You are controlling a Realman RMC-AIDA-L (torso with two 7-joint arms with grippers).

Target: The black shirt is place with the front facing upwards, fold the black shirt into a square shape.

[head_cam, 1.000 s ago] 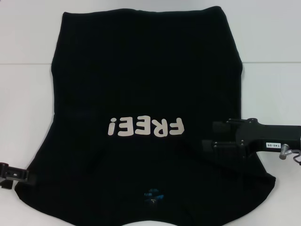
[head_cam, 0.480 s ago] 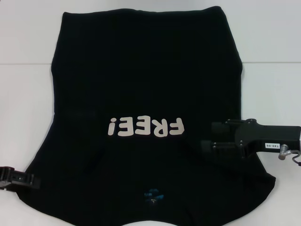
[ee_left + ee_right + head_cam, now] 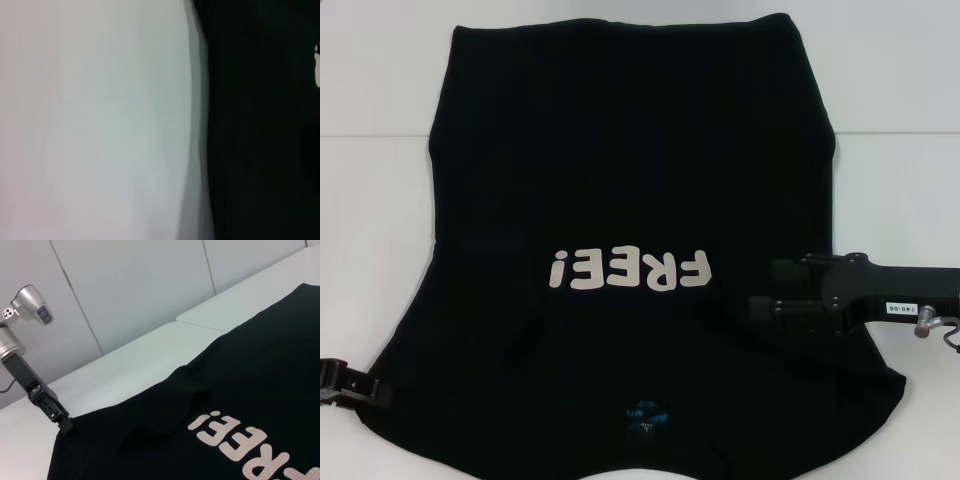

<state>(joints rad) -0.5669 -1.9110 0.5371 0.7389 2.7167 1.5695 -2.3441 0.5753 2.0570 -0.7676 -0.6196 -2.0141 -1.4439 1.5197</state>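
Black shirt [image 3: 620, 180] lies flat; right wrist view shows left end effector [image 3: 64, 426] at its edge.

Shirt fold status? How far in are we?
Early. The black shirt lies spread flat on the white table, "FREE!" lettering up, no body fold visible. In hand: the left gripper sits at the shirt's left near edge; the right gripper is over its right side. Every fold to a square remains.

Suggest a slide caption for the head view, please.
Black shirt spread print-up on white table; left gripper at its edge, right gripper over it.
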